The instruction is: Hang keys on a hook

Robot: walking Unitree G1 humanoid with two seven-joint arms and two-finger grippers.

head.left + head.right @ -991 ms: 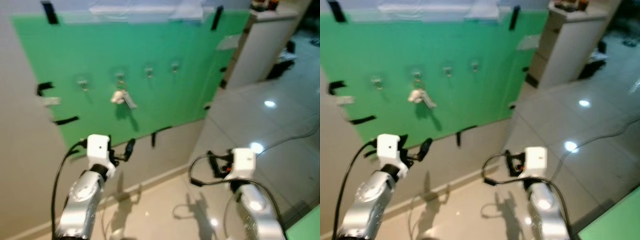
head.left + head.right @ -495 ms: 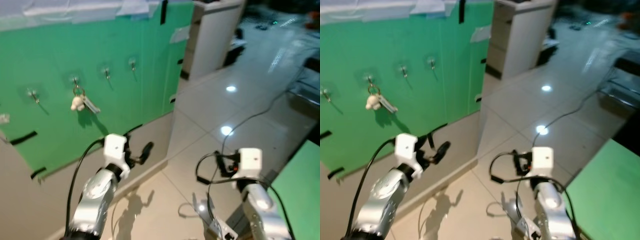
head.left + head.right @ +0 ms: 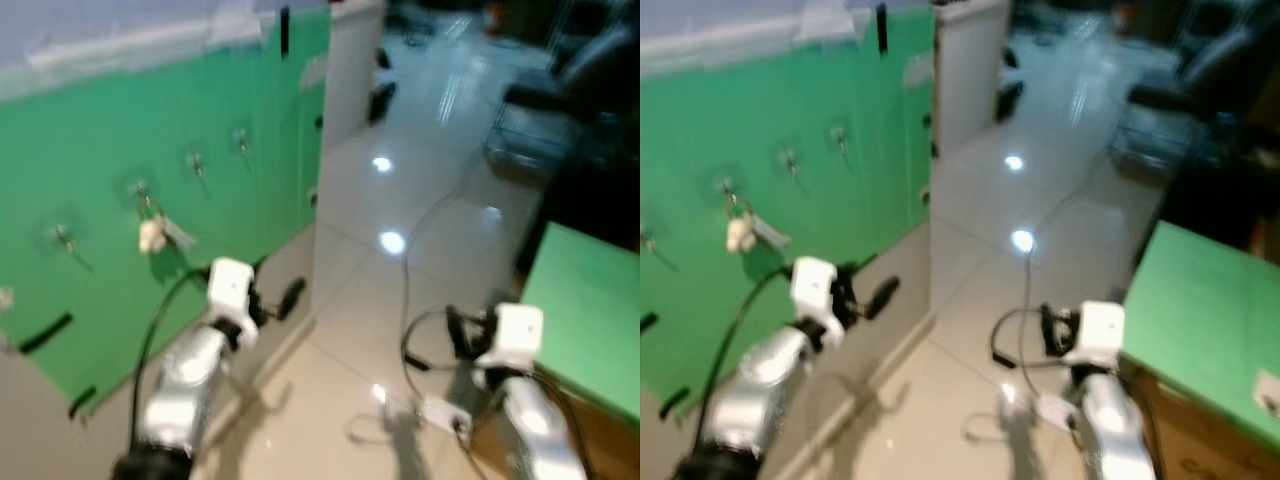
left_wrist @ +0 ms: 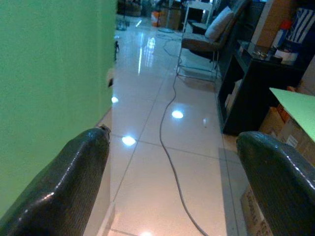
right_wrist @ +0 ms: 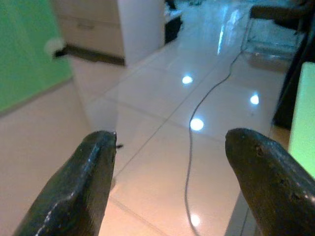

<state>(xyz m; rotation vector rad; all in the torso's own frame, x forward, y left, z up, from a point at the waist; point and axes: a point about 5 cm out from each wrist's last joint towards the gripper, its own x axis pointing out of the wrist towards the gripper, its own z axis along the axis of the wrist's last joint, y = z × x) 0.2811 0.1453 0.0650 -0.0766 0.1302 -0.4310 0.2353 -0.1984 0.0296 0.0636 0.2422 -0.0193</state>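
A flat bright-green wall board (image 3: 110, 150) — black tape strips at its edges — stands over glossy cream floor tiles (image 3: 370, 260).

Head stereo pair downward over both arms; wrist cameras floorward.

A green board (image 3: 110, 150) covers the beige wall (image 3: 875, 300), taped at its edges. Glossy pale floor tiles (image 3: 400, 200) mirror ceiling lights, crossed by a thin cable (image 4: 170, 147). A white cabinet (image 3: 965, 60) stands beyond; a chair (image 4: 206, 39) and dark shelving (image 4: 246, 83) farther off.
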